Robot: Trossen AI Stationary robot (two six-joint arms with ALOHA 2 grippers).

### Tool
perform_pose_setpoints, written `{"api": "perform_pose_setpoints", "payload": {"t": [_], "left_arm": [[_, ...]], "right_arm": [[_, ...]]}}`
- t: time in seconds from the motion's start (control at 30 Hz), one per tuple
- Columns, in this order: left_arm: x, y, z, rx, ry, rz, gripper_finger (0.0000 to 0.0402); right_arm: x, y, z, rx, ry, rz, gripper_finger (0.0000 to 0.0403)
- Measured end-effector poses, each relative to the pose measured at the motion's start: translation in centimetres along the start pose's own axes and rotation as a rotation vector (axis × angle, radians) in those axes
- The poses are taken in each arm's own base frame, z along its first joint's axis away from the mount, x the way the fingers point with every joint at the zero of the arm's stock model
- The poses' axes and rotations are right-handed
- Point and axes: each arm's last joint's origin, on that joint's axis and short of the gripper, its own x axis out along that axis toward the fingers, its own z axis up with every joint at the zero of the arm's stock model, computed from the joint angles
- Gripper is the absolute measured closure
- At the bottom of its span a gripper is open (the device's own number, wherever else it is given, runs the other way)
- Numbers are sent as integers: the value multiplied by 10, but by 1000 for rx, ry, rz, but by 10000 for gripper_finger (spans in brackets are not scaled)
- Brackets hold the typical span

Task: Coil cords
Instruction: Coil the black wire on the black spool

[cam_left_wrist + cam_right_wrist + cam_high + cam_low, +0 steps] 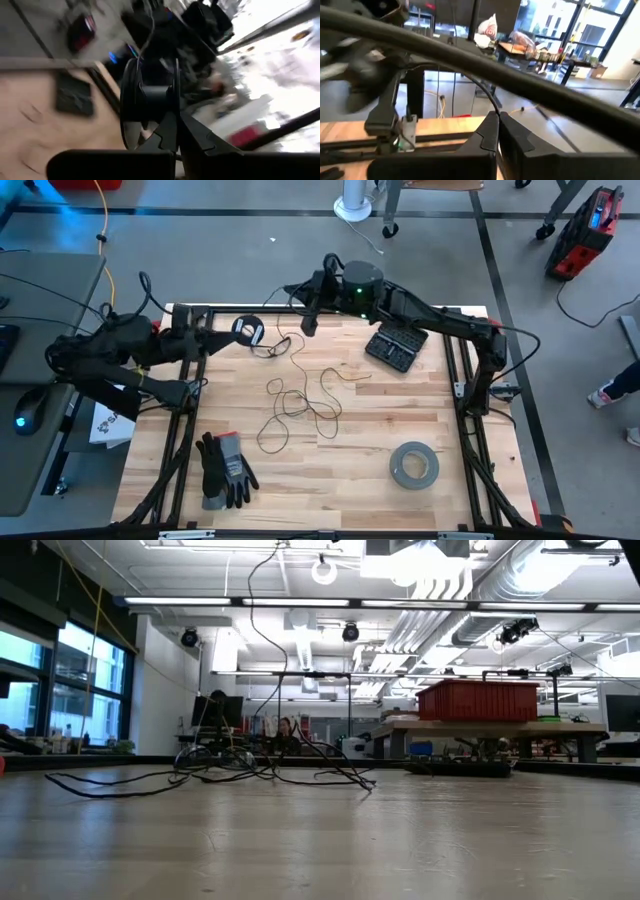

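The cord (300, 395) sprawls mid-table (330, 470), its spool (247, 331) behind it toward the left; a case (395, 346) lies back right, a tape roll (414, 465) front right, gloves (225, 470) front left

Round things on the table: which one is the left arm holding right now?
The small black spool, up at the far left edge, pinched in the left gripper with the thin cord trailing from it. The grey tape roll lies untouched, near right.
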Motion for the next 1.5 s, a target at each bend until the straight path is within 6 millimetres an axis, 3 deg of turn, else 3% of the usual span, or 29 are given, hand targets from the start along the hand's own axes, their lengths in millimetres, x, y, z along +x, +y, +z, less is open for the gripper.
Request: {"api": "perform_pose_setpoints", "payload": {"t": [0.3, 0.5, 0.73, 0.83, 1.0, 1.13, 1.27, 1.4, 1.5], "left_arm": [[13, 2, 4, 560, -138, 182, 401], [23, -11, 9, 772, -210, 110, 400], [37, -20, 1, 829, -159, -86, 400], [46, -20, -6, 847, -117, -112, 399], [54, -19, -11, 901, -95, -96, 399], [53, -19, -10, 921, -98, -94, 399], [53, -19, -10, 936, -100, -93, 399], [54, -19, -11, 936, -98, -92, 399], [57, -19, -13, 928, -89, -89, 399]], "right_arm": [[-15, 17, -3, 58, 143, 98, 403], [-19, 31, -7, 64, 213, 140, 403], [-23, 46, -3, 85, 196, 182, 403], [-25, 56, -1, 116, 187, 280, 401], [-35, 74, 6, 119, 173, 392, 352], [-53, 77, 15, 42, 186, 305, 286], [-71, 67, 21, -11, 222, 183, 238], [-82, 58, 26, -19, 232, 109, 226], [-86, 54, 38, 0, 139, 64, 229]]}}
